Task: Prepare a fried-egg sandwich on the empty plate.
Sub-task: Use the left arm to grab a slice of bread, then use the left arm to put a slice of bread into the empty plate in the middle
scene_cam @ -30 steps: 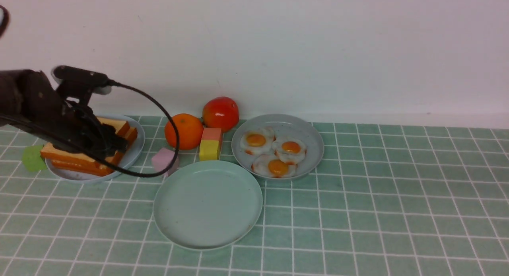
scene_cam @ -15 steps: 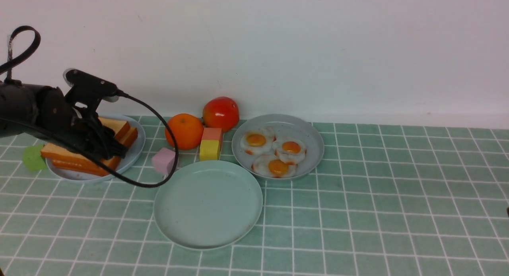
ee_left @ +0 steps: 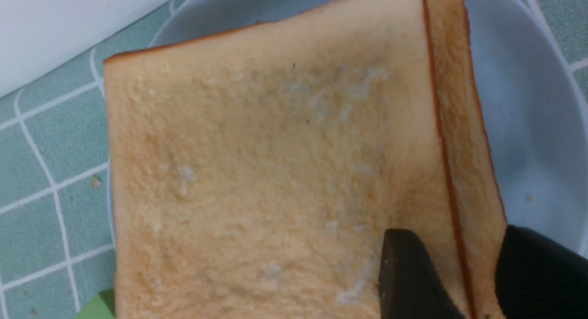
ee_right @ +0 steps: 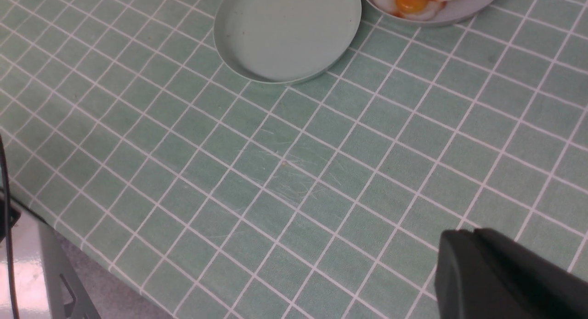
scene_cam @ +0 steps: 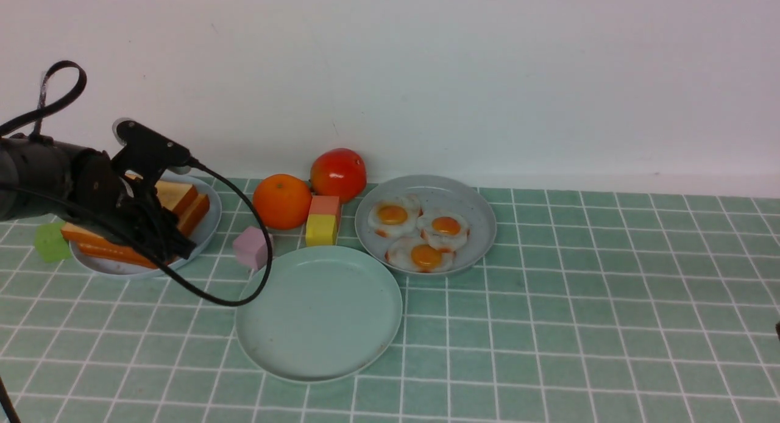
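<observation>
The empty mint-green plate (scene_cam: 319,313) lies at the front centre and also shows in the right wrist view (ee_right: 287,31). Two toast slices (scene_cam: 177,194) lie stacked on a pale-blue plate (scene_cam: 204,234) at the far left. My left gripper (scene_cam: 180,243) is part open around the edge of the top toast slice (ee_left: 275,172), one finger on its face and one under it (ee_left: 464,264). Three fried eggs (scene_cam: 426,255) lie on a grey-blue plate (scene_cam: 475,216). My right gripper (ee_right: 464,245) is shut and empty above bare tiles. No sandwich shows.
An orange (scene_cam: 282,201), a tomato (scene_cam: 338,174), a red-and-yellow block (scene_cam: 323,220) and a pink cube (scene_cam: 251,247) stand between the toast plate and the egg plate. A green cube (scene_cam: 50,242) lies left of the toast plate. A white wall stands behind.
My left arm has shifted a little lower at the toast plate and its wrist has turned. The toast stack has hardly moved.
</observation>
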